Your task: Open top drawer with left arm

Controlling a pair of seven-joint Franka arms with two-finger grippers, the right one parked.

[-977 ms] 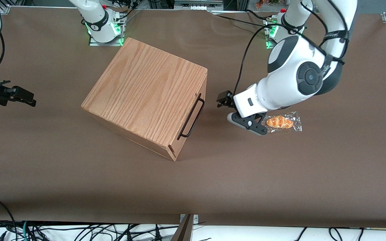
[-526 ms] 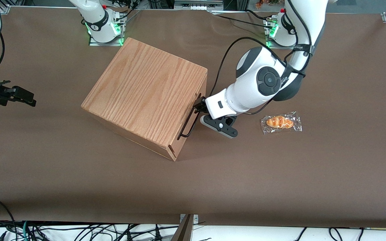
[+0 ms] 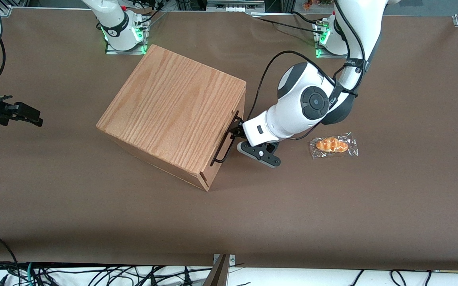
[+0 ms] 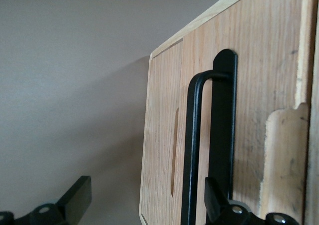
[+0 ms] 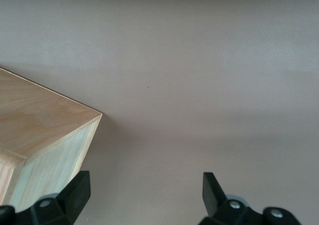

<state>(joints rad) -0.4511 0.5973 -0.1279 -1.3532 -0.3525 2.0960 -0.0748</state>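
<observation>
The gripper (image 3: 235,130) had swung in from near the pastry (image 3: 333,144) and reached the handle (image 3: 226,138), fingers spread wide around it; the drawer (image 4: 199,135) sat shut in the cabinet (image 3: 172,111).

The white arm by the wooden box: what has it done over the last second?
The left arm swung from beside the wrapped pastry to the cabinet; its gripper, open, now straddles the handle. The top drawer stays shut; pastry and cabinet unmoved.

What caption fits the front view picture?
White left arm's open black tool reaches the thin black wire handle of the closed top drawer in the oak-grain wooden cabinet.
</observation>
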